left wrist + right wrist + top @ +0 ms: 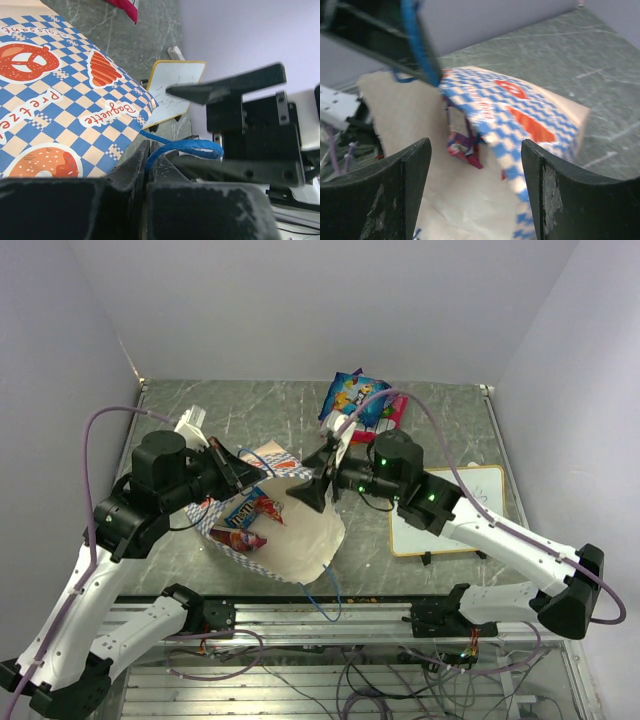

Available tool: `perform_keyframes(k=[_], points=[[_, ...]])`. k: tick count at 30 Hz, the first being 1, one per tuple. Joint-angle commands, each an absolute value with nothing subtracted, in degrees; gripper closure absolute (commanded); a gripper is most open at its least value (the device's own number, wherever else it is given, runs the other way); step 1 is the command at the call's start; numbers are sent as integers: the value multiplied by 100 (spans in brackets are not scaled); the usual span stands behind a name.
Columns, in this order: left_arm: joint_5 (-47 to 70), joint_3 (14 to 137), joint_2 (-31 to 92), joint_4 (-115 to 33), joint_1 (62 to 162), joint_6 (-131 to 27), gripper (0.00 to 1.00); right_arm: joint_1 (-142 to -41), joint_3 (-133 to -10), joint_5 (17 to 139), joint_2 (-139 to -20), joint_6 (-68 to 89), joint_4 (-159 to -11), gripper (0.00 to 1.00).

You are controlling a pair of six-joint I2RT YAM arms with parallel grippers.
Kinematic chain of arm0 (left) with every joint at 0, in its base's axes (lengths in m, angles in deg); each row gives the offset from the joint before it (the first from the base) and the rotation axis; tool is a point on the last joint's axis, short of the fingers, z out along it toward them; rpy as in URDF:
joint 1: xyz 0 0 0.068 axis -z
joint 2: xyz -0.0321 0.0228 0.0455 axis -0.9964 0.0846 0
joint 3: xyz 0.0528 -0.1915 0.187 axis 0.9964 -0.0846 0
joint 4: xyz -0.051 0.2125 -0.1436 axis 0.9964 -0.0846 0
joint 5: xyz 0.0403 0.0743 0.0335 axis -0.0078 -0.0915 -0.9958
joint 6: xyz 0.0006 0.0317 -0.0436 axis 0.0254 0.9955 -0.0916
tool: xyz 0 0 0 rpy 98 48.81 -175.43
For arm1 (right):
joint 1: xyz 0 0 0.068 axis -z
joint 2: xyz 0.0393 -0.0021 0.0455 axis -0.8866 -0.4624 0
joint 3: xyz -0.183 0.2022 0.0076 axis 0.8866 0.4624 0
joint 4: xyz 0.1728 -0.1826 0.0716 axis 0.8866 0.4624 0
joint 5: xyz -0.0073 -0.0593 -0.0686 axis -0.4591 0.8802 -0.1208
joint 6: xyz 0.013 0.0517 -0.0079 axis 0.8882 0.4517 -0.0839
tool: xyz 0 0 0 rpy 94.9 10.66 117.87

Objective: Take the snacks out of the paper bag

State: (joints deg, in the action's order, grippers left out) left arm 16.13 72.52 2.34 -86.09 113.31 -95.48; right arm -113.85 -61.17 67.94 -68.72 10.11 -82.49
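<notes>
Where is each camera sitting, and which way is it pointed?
Top external: above and behind the bases, looking down at the table, paper bag and both arms.
Left wrist: on the left arm, looking along the left claw, shut on the blue string handle, across the bag's checkered side toward the right claw.
Right wrist: on the right arm, looking between its open fingers into the bag mouth at a snack packet.
Shared: both wrist views show the handle and checkered bag.
</notes>
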Motion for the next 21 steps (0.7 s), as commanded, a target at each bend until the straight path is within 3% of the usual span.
perform_keyframes(k=[1, 9, 21], points=[[1641, 7172, 219, -8246, 11305, -9358, 93, -12081, -6020, 7025, -6660, 486, -8322, 29], [1731, 7059, 251, -8055, 11309, -9299, 93, -12796, -4686, 7621, -6111, -368, -8658, 29], [2126, 6689, 121, -7817, 11308, -9853, 93, -13241, -4380, 9325, -8263, -1278, -10381, 31]])
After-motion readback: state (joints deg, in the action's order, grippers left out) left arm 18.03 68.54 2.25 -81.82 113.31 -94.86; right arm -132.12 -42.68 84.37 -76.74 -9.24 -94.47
